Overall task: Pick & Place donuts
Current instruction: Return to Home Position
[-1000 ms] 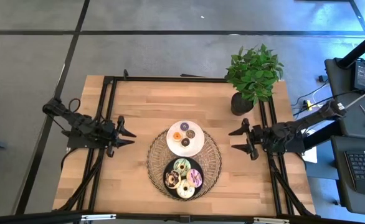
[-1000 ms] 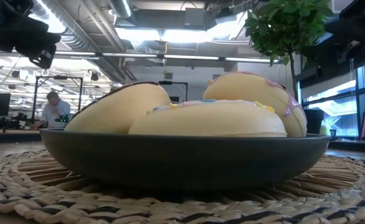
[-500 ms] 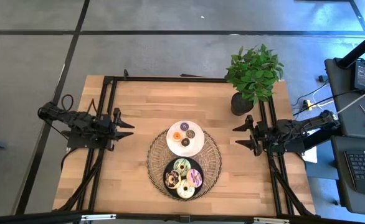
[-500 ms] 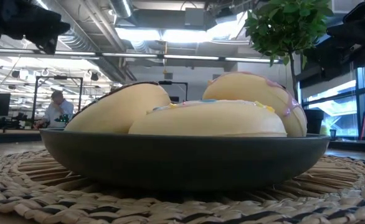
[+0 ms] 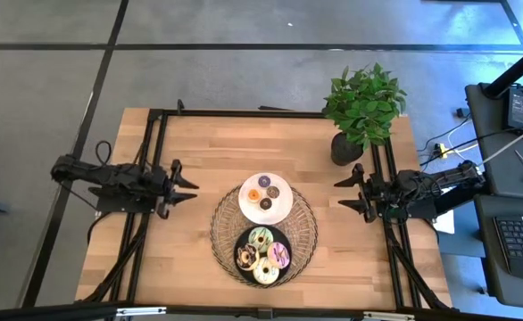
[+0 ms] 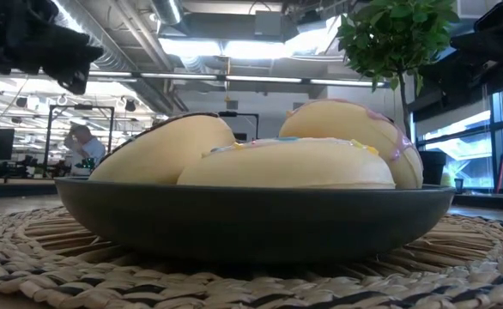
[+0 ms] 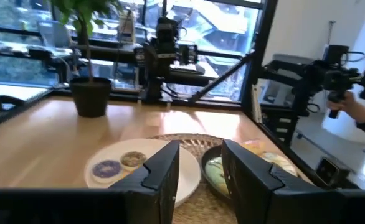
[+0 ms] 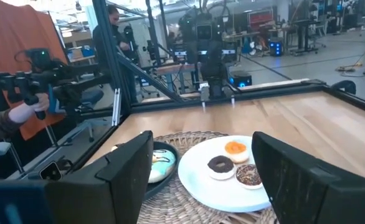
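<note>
A black plate (image 5: pixel 263 255) on a round woven mat (image 5: pixel 306 223) holds green, pink-striped, chocolate and cream donuts (image 5: pixel 261 238). They bulge over the plate's rim in the low view (image 6: pixel 286 163). A white plate (image 5: pixel 278 211) at the mat's far side holds several mini donuts: purple (image 5: pixel 253 194), orange (image 5: pixel 264 182) and brown (image 5: pixel 275 191). My left gripper (image 5: pixel 190 185) hangs open and empty above the table, left of the mat, pointing at the plates (image 7: pixel 201 155). My right gripper (image 5: pixel 338 194) hangs open wide and empty to the mat's right (image 8: pixel 201 149).
A potted plant (image 5: pixel 361 107) stands at the far right of the table, close to my right arm. Black frame rails (image 5: pixel 151 160) run along both table sides. A person's hand holding a device (image 8: pixel 20 115) shows beyond the table's near edge. Bare wood lies between each gripper and the mat.
My right gripper has drawn back a little toward the table's right edge, then held still. My left gripper has moved only slightly, staying left of the mat. The plates and donuts have not moved.
</note>
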You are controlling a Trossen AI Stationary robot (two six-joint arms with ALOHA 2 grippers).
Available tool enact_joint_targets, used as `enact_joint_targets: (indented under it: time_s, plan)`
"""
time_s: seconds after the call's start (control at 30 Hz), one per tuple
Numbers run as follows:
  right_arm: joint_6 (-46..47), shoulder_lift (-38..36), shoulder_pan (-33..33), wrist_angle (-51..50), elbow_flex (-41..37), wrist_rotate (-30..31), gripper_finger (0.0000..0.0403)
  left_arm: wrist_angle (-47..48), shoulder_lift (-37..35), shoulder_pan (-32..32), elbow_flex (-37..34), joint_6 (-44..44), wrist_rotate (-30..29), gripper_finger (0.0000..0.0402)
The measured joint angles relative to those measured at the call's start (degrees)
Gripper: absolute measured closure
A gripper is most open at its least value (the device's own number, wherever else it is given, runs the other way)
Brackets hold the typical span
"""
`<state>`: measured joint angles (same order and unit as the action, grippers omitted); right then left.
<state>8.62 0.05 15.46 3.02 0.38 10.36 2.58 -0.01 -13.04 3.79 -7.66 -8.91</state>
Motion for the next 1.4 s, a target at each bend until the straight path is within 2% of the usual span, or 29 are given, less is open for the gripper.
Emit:
enact_joint_targets:
  time_s: [0.1, 0.47, 0.67, 0.87, 1.4]
  plan:
    - [-0.13, 0.02, 0.02, -0.10, 0.00, 0.01, 0.0130, -1.84, 0.00, 1.02, -1.75, -0.57, 2.39, 0.0283]
    - [-0.44, 0.08, 0.02, -0.10, 0.00, 0.01, 0.0130, -4.15, 0.25, 3.54, -3.30, -0.16, 4.43, 0.0284]
    - [-9.18, 1.25, 0.02, -0.13, 0.00, 0.05, 0.0130, -4.10, 0.75, 3.53, -3.30, 3.37, 4.07, 0.0282]
    - [-18.28, 1.46, 0.02, -0.02, 0.00, 0.07, 0.0130, -4.12, 0.76, 3.52, -3.30, 2.46, 4.07, 0.0284]
    - [-16.43, 1.46, 0.02, -0.02, 0.00, 0.06, 0.0130, -4.10, 0.76, 3.52, -3.30, 2.44, 4.06, 0.0286]
